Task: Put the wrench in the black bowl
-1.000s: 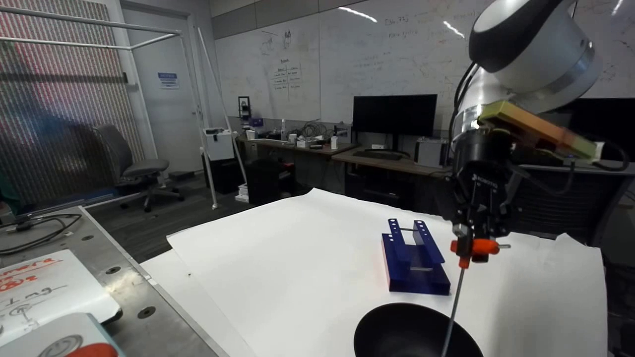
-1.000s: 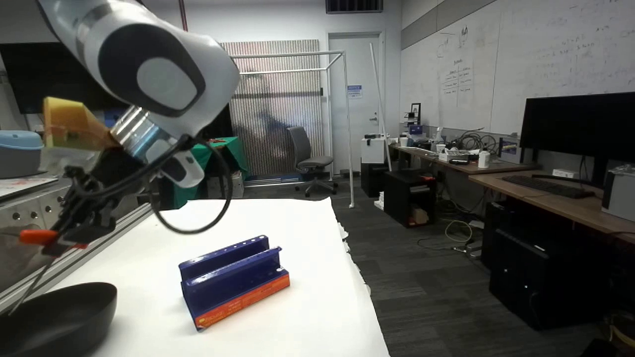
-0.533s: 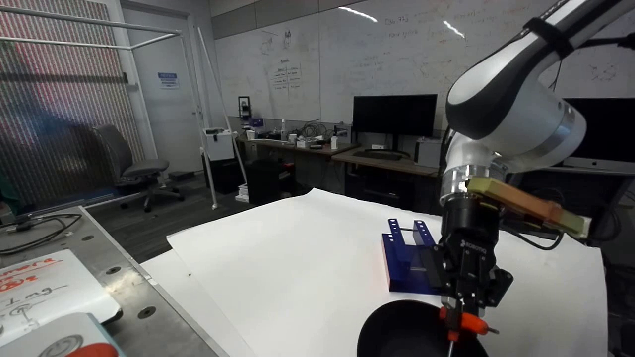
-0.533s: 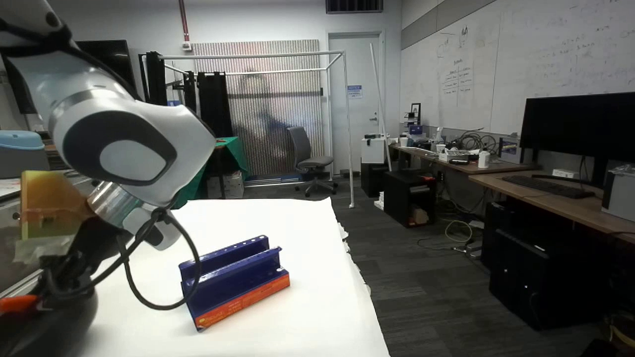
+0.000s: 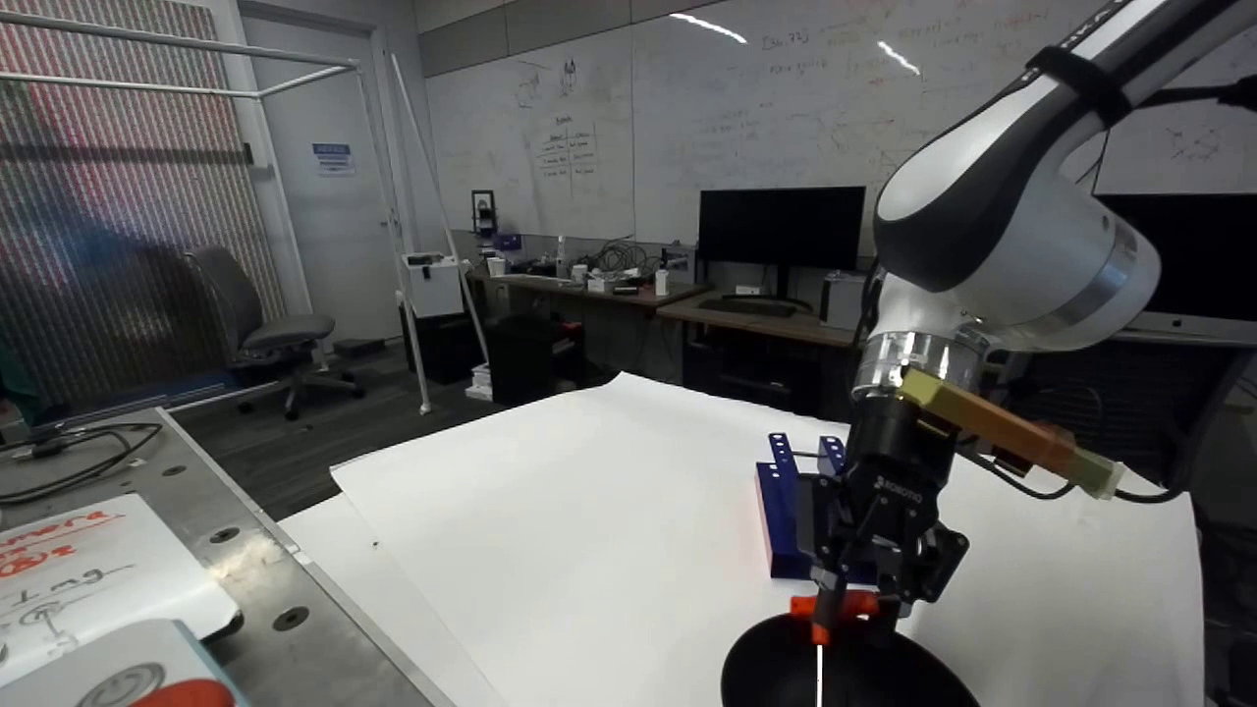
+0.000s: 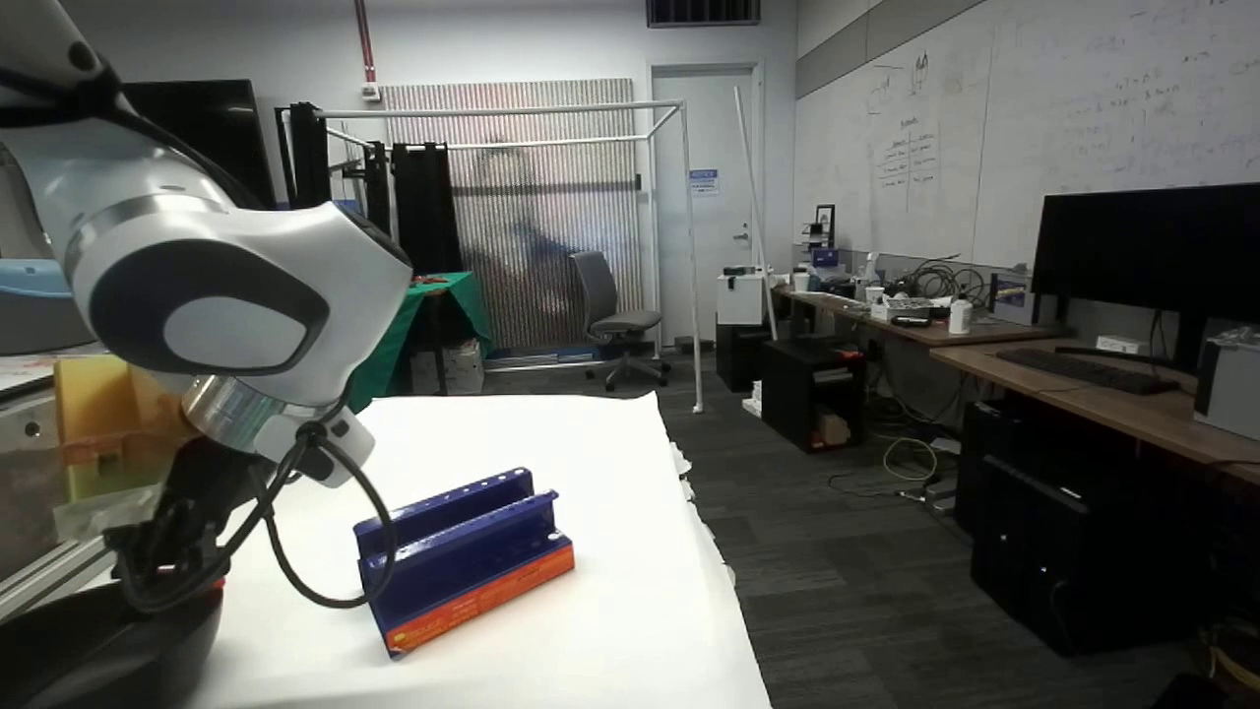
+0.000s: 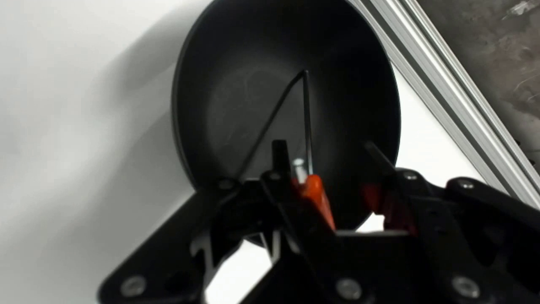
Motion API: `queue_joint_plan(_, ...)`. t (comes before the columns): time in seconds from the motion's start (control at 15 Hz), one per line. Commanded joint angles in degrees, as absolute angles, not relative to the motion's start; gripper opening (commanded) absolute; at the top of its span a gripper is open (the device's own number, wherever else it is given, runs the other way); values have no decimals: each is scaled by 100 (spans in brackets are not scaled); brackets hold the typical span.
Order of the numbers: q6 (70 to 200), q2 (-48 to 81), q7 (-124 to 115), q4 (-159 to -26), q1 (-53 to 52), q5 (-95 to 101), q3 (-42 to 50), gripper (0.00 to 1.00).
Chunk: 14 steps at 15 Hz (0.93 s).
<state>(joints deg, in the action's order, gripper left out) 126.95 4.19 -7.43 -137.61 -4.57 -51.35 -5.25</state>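
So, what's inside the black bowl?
The metal shaft of the wrench and its shadow show in the wrist view. The gripper covers one side of the bowl; what's beneath can't be seen.

Wrench [image 7: 317,194]: handle orange-red; shaft grey in the wrist view. Tool [image 7: 325,152]: black. Worktop [image 5: 570,520]: white. Rail [image 7: 460,97] along its edge: silver, with a dark grey stripe running lengthwise. Bowl [image 7: 358,93], near that railed edge: plain black. Rack [image 6: 463,556]: dark blue, pale round holes along both upper strips, orange band low on one side. Arm [image 5: 1061,265]: white, black panels, silver ring. Block [image 5: 1002,430] on the arm: yellow-green and orange. Panel [image 6: 556,207]: fine vertical stripes. Cloth [image 6: 472,305]: green. Chair [image 6: 628,321]: grey. Screen [image 5: 781,228]: black.
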Motion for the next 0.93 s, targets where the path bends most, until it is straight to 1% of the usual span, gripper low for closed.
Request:
queue_joint_plan(0.0,12887,264,-656,-13729,-462,-5222,-503,76)
queue_joint_plan(0.07,12864,158,-685,-13712,-447,-5176,-483,85)
queue_joint_plan(0.2,12819,-207,-791,-13718,-428,-5071,-446,99)
queue_joint_plan(0.27,12860,-402,-821,-13737,-428,-4996,-436,100)
queue_joint_plan(0.6,13434,-1619,-903,-13879,-399,-4543,-467,100)
queue_joint_plan(0.87,14060,-2485,-702,-14155,-347,-4593,-400,100)
